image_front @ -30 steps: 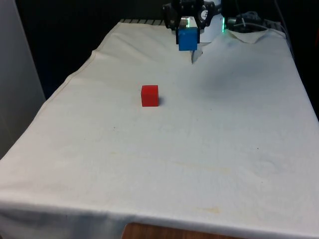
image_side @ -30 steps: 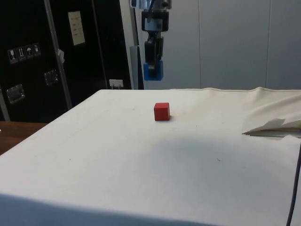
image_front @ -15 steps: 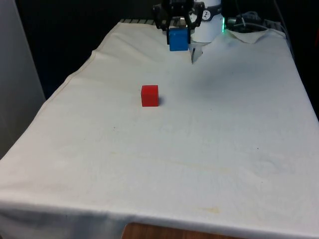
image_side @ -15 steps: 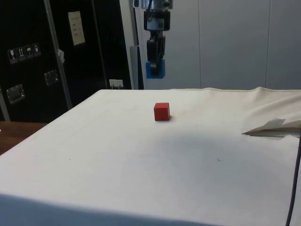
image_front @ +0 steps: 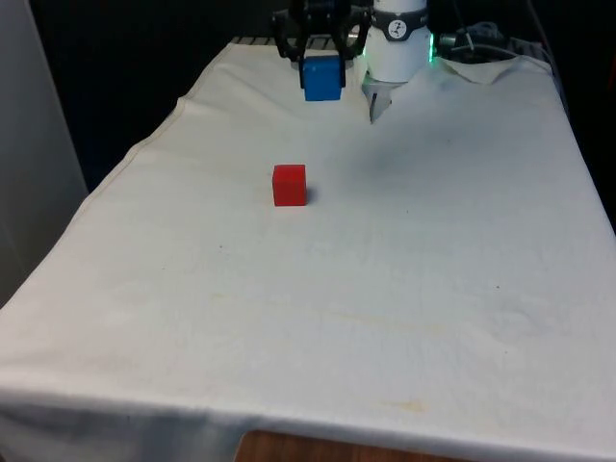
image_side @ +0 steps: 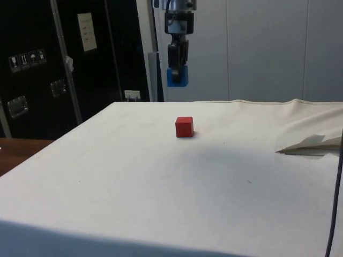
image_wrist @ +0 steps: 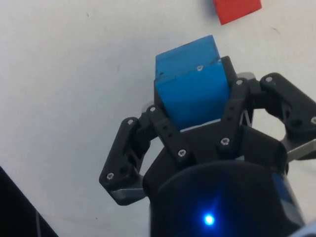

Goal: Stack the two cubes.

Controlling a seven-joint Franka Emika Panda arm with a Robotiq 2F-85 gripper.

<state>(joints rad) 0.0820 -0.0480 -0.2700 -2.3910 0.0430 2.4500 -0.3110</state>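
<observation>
Nearest me the desk (image_front: 318, 318) is just a broad stretch of white cloth, a little creased and faintly marked, running back towards the far end. Out on that cloth, about midway across and somewhat towards the front view's left, the red cube (image_front: 289, 185) sits flat on the desk by itself, with nothing touching it; from the side view it (image_side: 184, 127) stands square and upright on the cloth. Well above the surface hangs the tool (image_front: 321, 75), its black fingers (image_wrist: 163, 129) closed against opposite faces of the blue cube (image_front: 321, 78), which it holds clear of the desk. In the side view the blue cube (image_side: 177, 76) hangs high over the red one and a touch in front of it, a clear gap of air between them. The wrist view has the blue cube (image_wrist: 192, 86) gripped snugly between the fingers, with the red cube (image_wrist: 236, 10) lying on the cloth beyond it, well apart.
</observation>
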